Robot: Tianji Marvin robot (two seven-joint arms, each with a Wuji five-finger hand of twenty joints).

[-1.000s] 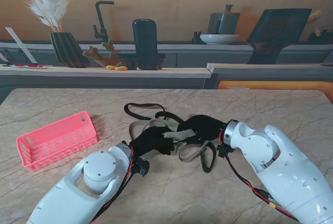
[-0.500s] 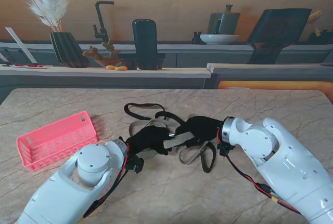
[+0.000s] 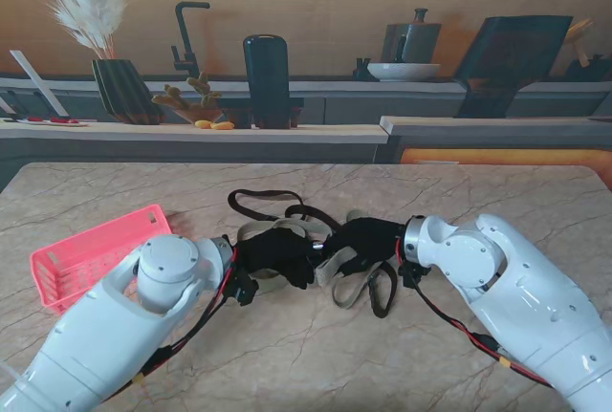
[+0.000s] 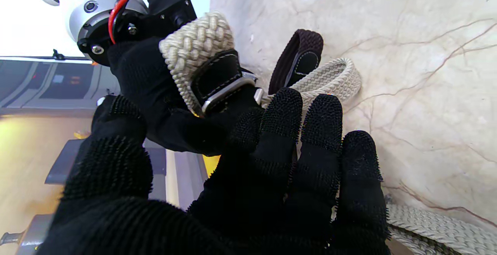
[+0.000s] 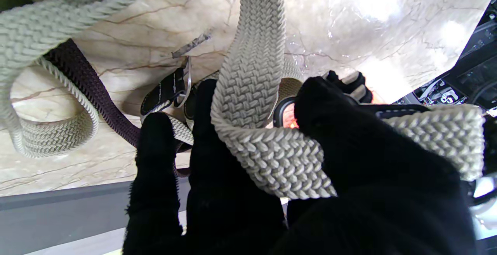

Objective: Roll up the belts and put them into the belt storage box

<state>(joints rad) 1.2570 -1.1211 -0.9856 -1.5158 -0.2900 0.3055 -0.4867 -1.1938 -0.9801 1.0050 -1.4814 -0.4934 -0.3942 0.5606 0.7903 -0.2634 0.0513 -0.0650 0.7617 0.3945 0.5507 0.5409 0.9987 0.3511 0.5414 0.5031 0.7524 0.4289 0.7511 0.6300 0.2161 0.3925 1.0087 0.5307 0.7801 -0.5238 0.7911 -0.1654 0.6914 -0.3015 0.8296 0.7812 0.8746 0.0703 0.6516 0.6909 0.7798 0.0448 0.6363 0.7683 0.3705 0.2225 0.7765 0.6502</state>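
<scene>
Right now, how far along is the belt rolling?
Early. Done: nothing stored that I can see; the pink box sits at my left with no belt visible in it. In hand: the right hand is part open at the beige woven belt, draped over its fingers near the buckle, with the left hand working beside it. Left: the dark belt lies loose and unrolled, farther from me.

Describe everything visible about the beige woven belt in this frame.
The beige woven belt is a braided, fabric-looking strap with dark leather-like end tabs and a metal buckle. It is not rolled: it lies in loose loops on the marble table, tangled with a dark brown belt. The right hand has one stretch bent over its fingers; the left hand meets it at the buckle end.
</scene>
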